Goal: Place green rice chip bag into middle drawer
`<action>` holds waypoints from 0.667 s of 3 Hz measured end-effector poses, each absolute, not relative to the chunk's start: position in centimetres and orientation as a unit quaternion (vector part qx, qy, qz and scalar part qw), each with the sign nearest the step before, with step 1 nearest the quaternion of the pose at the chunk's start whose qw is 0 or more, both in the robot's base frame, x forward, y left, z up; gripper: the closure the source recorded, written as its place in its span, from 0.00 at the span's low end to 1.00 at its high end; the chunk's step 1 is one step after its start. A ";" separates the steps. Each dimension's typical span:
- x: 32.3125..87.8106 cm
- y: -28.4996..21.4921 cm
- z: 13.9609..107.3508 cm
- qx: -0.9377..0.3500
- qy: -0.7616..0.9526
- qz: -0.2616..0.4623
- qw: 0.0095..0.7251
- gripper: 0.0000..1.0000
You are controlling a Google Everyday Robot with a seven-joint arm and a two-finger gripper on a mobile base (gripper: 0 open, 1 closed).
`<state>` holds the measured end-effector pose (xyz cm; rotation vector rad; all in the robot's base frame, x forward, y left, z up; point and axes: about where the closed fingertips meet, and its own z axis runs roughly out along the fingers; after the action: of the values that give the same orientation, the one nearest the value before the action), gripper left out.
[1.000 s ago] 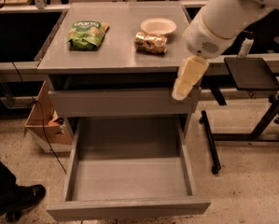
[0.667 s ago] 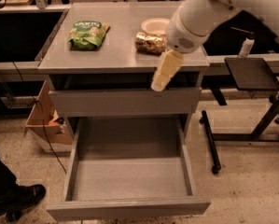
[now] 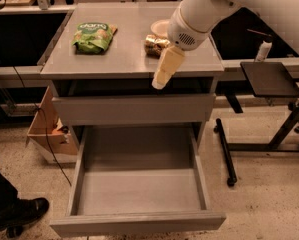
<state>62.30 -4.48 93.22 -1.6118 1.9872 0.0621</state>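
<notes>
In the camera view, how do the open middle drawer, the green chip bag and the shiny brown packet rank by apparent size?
1. middle drawer, nearest the camera.
2. green rice chip bag.
3. brown packet.
The gripper hangs at the cabinet top's front edge.

Two bags [image 3: 93, 36] [image 3: 155, 45], maybe one bowl [image 3: 160, 27], jaws nearby

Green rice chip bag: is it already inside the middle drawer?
No, the bag lies on the cabinet top, while the gripper hangs at its front edge.
</notes>
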 end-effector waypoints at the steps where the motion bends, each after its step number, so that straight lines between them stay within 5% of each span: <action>1: 63.0 -3.9 93.3 -0.588 0.751 0.031 0.300 0.00; 2: 68.3 0.8 93.2 -0.554 0.752 0.058 0.352 0.00</action>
<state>68.25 0.84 93.20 -1.4344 1.9463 0.1496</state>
